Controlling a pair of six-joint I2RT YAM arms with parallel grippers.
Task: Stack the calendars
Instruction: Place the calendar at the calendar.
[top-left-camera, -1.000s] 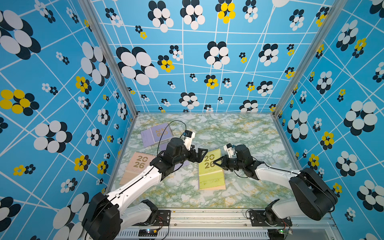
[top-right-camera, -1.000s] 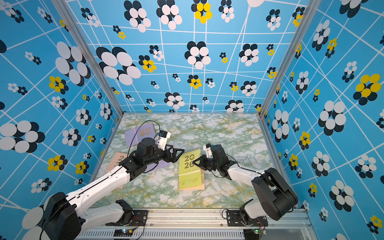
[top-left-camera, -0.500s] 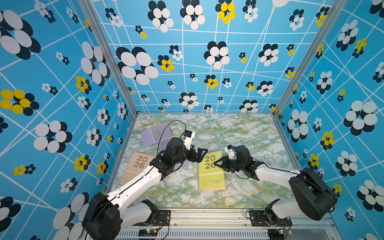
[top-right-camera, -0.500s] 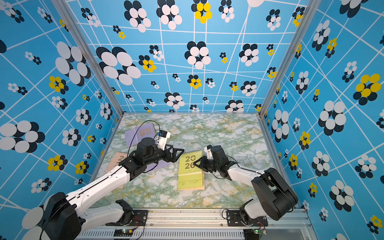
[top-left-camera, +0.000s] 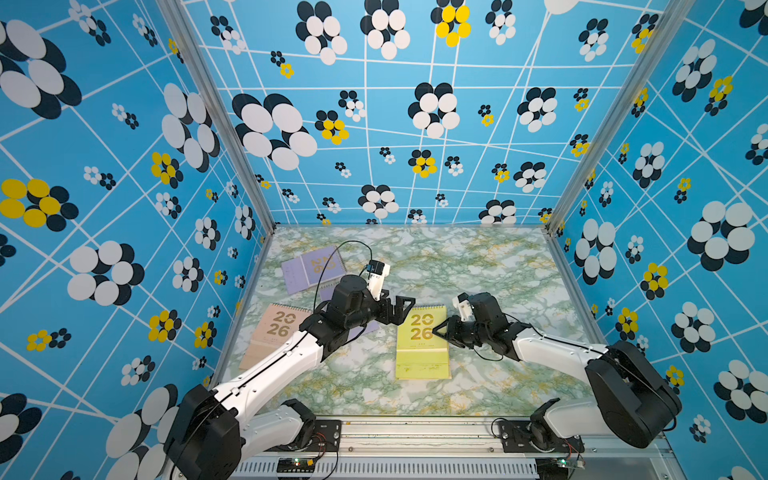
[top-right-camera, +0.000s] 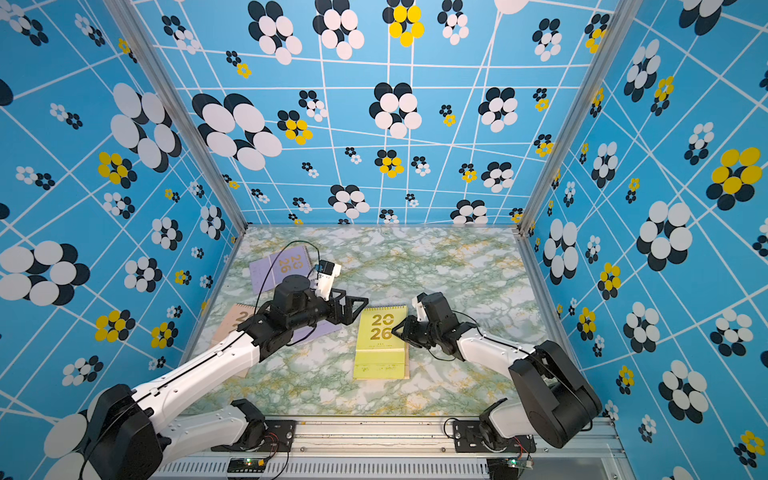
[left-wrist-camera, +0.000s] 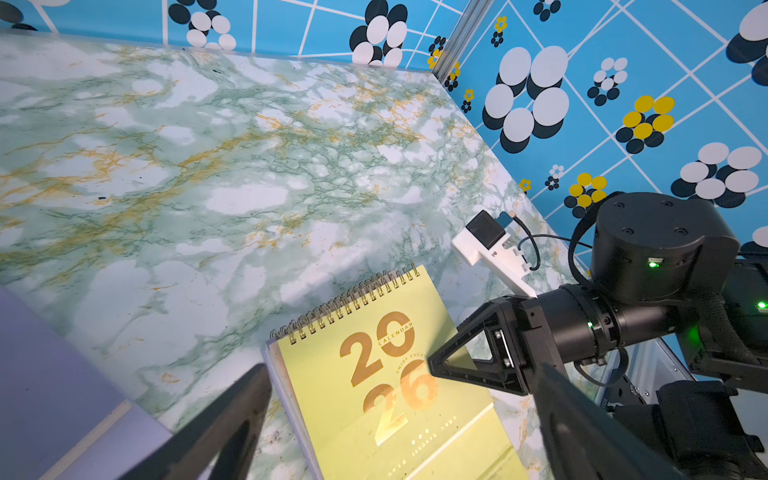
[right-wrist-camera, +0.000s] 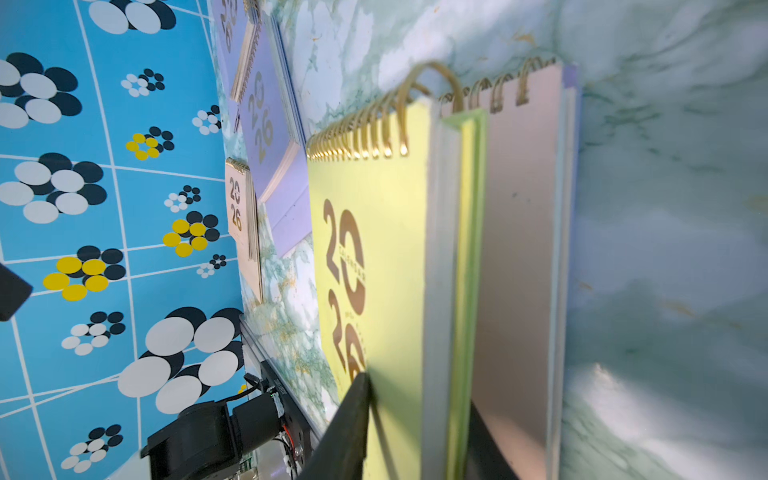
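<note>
The yellow-green calendar (top-left-camera: 422, 353) lies mid-way across the worktop (top-left-camera: 478, 266), nearer the front edge, long axis front to far edge, atop a peach calendar (right-wrist-camera: 519, 249). The right gripper (top-left-camera: 438, 331) is nearer, jaws astride its right long edge; pinching or merely bracketing, I cannot tell. The left gripper (top-left-camera: 401, 311) hovers by the spiral corner, jaws wide apart

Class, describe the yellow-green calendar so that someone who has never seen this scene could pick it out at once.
Start at the green-and-white marbled table enclosed by blue flowered walls. Near its middle lies the yellow-green calendar, flat, with its gold spiral edge pointing toward the back wall. Unlike the lavender calendar and the peach-pink calendar off to its side, its cover alone is yellow-green.
</note>
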